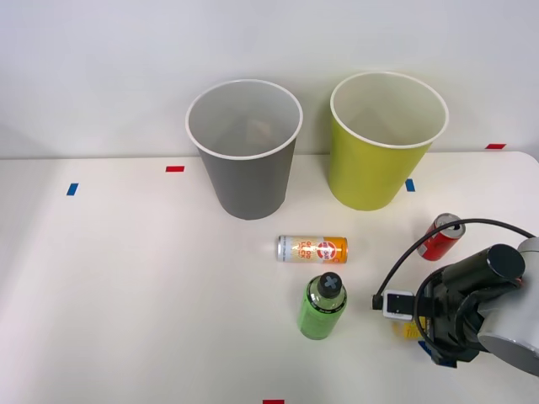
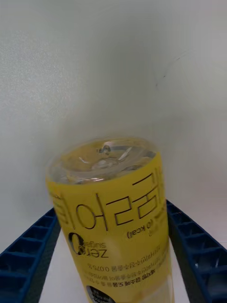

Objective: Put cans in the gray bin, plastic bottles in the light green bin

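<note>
Yellow-label plastic bottle (image 2: 113,222) between gripper (image 2: 113,284) fingers, arm low over table (image 1: 126,278)

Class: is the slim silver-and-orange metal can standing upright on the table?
No, the slim silver-and-orange metal can lies on its side on the white table.

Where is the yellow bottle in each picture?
Front view: just a yellow sliver of the yellow bottle peeks out beneath the right gripper, near the table's front right.
Right wrist view: the yellow bottle sits between the blue jaws.
Shared landmark: the white table.
</note>
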